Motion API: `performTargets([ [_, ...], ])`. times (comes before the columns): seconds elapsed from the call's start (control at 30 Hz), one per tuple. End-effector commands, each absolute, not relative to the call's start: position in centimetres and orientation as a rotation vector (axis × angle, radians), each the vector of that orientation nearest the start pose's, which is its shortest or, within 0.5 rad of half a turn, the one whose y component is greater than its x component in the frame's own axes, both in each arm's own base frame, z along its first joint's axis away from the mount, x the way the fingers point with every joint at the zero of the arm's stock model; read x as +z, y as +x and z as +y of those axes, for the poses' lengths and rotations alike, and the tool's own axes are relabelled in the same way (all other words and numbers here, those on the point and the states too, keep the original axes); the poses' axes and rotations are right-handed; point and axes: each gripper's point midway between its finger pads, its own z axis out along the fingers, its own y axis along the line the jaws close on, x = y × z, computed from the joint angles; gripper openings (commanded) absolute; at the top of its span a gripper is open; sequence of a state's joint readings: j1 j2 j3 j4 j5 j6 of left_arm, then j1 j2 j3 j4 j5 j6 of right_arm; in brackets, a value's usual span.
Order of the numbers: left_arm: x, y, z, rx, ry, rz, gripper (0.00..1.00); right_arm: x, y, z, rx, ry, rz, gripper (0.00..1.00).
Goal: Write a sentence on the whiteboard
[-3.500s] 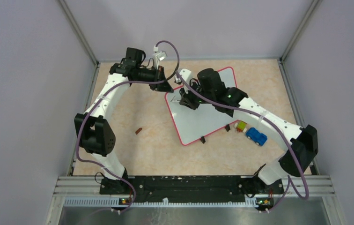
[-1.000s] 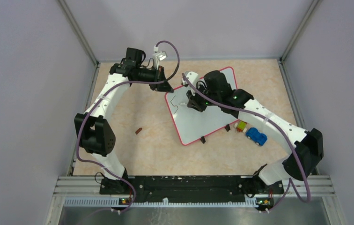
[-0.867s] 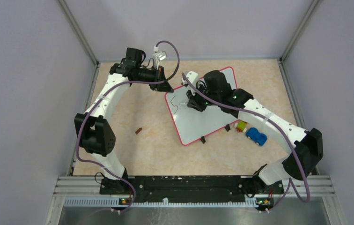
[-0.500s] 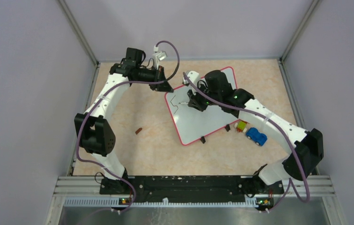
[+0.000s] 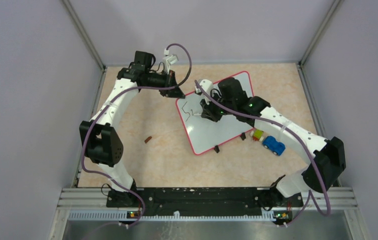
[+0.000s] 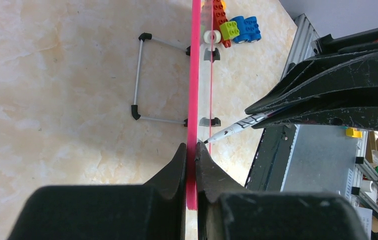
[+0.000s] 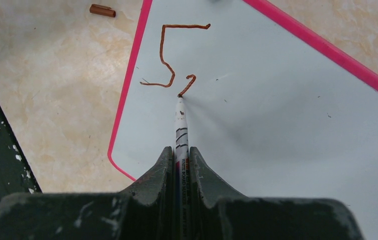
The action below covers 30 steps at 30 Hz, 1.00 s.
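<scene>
The whiteboard [image 5: 217, 127] with its red-pink rim lies tilted on the table. My left gripper [image 5: 179, 93] is shut on the board's rim [image 6: 195, 75] at its far left corner, seen edge-on in the left wrist view. My right gripper [image 5: 208, 111] is shut on a white board marker [image 7: 181, 135]. The marker's tip touches the board. The sentence [image 7: 174, 55] is only an "S" and the first short stroke of a second letter, in brownish-red. The marker also shows in the left wrist view [image 6: 232, 128].
A small brown marker cap [image 5: 148, 139] lies on the table left of the board, and shows in the right wrist view [image 7: 102, 10]. A blue toy car [image 5: 274, 145] and a yellow-green block [image 5: 258, 134] sit right of the board. Enclosure walls stand around the table.
The "S" was finished over the earlier frames. My right gripper has shifted slightly and the marker has begun a new stroke beside it. The left arm has not moved.
</scene>
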<state>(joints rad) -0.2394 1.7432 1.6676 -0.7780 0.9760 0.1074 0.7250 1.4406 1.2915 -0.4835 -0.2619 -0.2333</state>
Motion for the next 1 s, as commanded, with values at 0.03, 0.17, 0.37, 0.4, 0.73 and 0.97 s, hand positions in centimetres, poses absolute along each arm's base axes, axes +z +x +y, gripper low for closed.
performTargets([
  [0.03,26.2,34.5,-23.8,-1.259,0.839,2.081,0.00,27.0,30.9,30.1,0.527,-1.053,1.806,0.00],
  [0.17,26.1,34.5,-23.8,-1.260,0.840,2.084,0.00,27.5,31.4,29.9,0.524,-1.035,1.800,0.00],
  [0.37,26.0,34.6,-23.8,-1.260,0.840,2.083,0.00,25.9,31.1,29.4,0.517,-1.056,1.838,0.00],
  [0.4,26.0,34.6,-23.8,-1.260,0.839,2.083,0.00,25.6,30.9,29.3,0.514,-1.065,1.845,0.00],
  [0.73,26.0,34.6,-23.8,-1.259,0.838,2.085,0.00,23.1,29.2,29.0,0.538,-1.116,1.896,0.00],
  [0.97,26.1,34.5,-23.7,-1.257,0.840,2.083,0.00,23.1,28.9,29.5,0.534,-1.122,1.890,0.00],
])
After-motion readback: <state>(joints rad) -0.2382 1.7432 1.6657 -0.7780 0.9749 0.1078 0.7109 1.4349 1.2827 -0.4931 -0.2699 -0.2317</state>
